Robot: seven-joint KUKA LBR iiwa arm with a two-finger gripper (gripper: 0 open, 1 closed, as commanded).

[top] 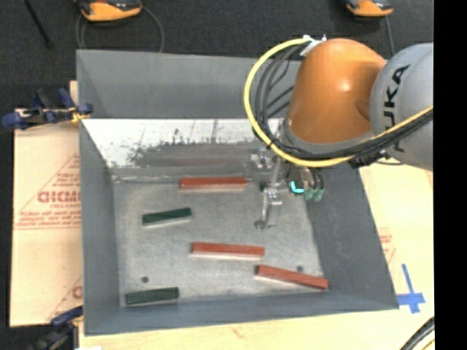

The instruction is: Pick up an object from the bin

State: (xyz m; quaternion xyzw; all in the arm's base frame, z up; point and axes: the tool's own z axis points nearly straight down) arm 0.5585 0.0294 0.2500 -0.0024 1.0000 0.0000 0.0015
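Gripper: seen low over bare floor in the right half of the grey bin, below the orange wrist cover; nothing is seen held; whether it is open or closed cannot be told. Upper red bar: laid flat near the rear wall, its right end just left of the gripper. Middle red bar: laid near, towards the front. Tilted red bar: front right. Two dark green bars: well apart, left side.
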